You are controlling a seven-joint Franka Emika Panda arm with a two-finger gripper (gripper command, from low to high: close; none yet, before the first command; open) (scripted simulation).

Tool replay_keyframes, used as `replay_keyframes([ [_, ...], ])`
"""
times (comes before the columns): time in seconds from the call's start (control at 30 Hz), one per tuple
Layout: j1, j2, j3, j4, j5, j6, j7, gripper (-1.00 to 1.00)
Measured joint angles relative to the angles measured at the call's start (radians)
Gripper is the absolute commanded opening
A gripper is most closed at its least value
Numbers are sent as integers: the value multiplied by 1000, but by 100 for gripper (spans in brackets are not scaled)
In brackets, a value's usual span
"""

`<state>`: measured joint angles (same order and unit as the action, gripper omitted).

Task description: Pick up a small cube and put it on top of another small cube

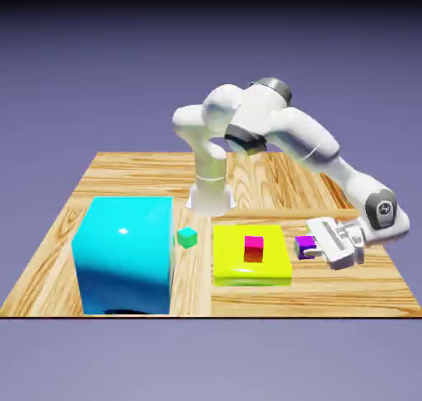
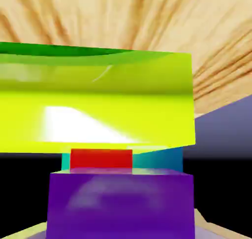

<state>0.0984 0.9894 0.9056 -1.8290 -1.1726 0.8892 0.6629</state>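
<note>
Fingers [image 1: 317,244] closed low on the purple cube [image 1: 305,245] above the bench [image 1: 132,172]; grip apparently readied for carrying it toward the red cube [image 1: 254,246].

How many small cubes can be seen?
3. The green small cube sits beside the big cyan block. The red-magenta small cube rests on the flat yellow block. The purple small cube is in the gripper. Others may be hidden.

On the desk [image 1: 115,172], a big block [image 1: 124,255] stands at the exterior view's left. A small cube [image 1: 187,238] sits just right of it. Further right lies a flat slab [image 1: 272,267] carrying another cube [image 1: 254,247]. A third cube [image 1: 305,245] sits right of the slab, between the pincer [image 1: 316,244] tips.
</note>
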Motion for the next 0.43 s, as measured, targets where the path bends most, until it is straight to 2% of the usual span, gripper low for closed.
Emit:
replay_keyframes([
  [0.17, -181, -134, 66, -156, 80, -4, 26, -100],
  [0.23, -181, -134, 66, -156, 80, -4, 26, -100],
  [0.33, -272, -144, 39, -265, 24, 73, 46, -100],
  [0.37, -277, -144, 38, -270, 21, 77, 47, 100],
  [0.43, -277, -144, 38, -270, 20, 77, 46, 100],
])
